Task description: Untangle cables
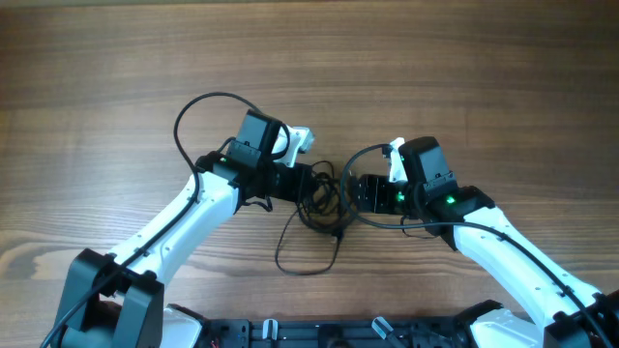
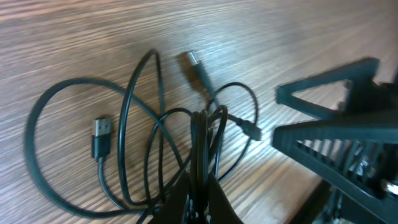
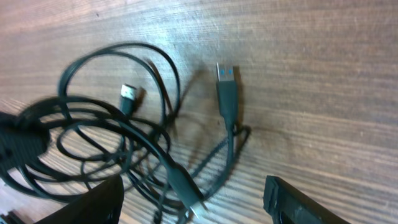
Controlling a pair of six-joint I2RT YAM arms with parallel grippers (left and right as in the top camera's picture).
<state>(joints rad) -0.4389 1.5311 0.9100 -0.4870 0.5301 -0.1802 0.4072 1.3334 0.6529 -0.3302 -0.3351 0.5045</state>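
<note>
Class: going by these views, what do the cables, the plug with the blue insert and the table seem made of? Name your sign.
Cables: probably rubbery plastic sheath, black, slight sheen; they bend in smooth loops. Plug: bright metal shell that glints, black moulded plastic grip. Table: wood or wood-look laminate, matte brown grain; cannot tell which.

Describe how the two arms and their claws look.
Left arm and right arm: white links, black joints and wrist blocks, small green lights. A black wire loops off the left one. Left claw and right claw are black.
</note>
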